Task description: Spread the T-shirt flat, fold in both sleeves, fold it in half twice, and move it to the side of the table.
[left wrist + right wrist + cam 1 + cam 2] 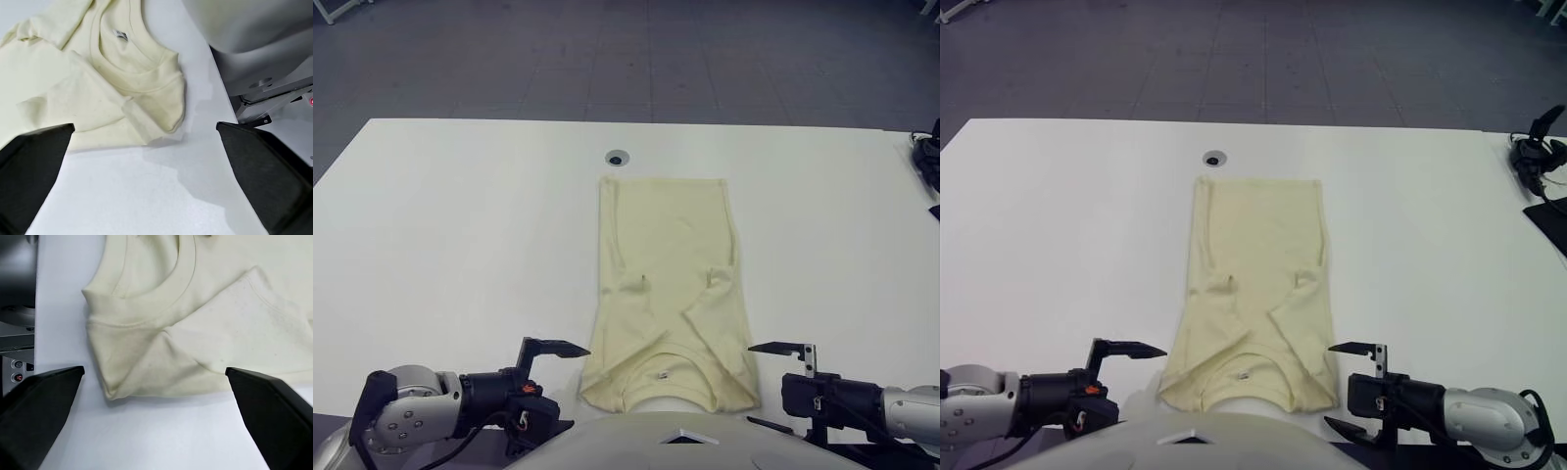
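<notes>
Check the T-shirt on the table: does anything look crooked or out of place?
The T-shirt is not a neat rectangle: its collar end flares wider than the far hem, and the folded-in sleeves lie slanted and rumpled. Nothing looks spilled or torn.

Soft matt cloth T-shirt [668, 255], smooth slightly glossy table [460, 245], matt plastic-looking left end effector [145, 126]

Stereo overhead; wrist cameras near T-shirt [98, 88]

Pale yellow T-shirt [88, 83] collar on white table [146, 196], beyond wide-spread left pincer [145, 126]
</notes>
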Robot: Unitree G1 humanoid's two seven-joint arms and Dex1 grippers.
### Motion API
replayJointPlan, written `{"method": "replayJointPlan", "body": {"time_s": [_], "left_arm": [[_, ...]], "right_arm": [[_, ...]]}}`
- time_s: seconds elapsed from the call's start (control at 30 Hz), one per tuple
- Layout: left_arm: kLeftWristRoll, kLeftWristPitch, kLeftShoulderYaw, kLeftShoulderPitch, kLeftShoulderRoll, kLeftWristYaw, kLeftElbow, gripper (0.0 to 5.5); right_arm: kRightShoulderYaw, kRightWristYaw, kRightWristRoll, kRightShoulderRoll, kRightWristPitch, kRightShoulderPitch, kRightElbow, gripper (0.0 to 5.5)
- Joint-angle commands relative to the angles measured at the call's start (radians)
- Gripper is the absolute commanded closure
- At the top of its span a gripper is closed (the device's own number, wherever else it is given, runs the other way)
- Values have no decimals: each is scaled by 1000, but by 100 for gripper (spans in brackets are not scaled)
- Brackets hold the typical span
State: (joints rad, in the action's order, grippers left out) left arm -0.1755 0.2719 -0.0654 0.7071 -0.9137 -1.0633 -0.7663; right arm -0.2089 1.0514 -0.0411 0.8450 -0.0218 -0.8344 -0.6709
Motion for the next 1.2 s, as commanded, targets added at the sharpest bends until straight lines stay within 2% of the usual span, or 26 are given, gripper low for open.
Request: {"method": "replayJointPlan", "body": {"time_s": [0.03, 0.33, 0.43, 0.87, 1.2], "left_arm": [[-83, -3, 47, -42, 27, 60, 29, 10], [-172, -20, 175, -110, 50, 110, 84, 10], [-198, -19, 198, -109, 40, 121, 102, 50], [-243, -31, 289, -147, 30, 153, 145, 283], [-249, -39, 312, -149, 31, 175, 153, 445]], "right_arm": [[17, -16, -12, 7, -2, 12, 8, 12], [35, -24, -24, 27, 3, 55, 15, 12], [33, -22, -21, 36, 7, 67, 9, 10], [-1, 7, -2, 76, 37, 75, -28, 10], [82, 36, -53, 131, 61, 133, -23, 10]]}}
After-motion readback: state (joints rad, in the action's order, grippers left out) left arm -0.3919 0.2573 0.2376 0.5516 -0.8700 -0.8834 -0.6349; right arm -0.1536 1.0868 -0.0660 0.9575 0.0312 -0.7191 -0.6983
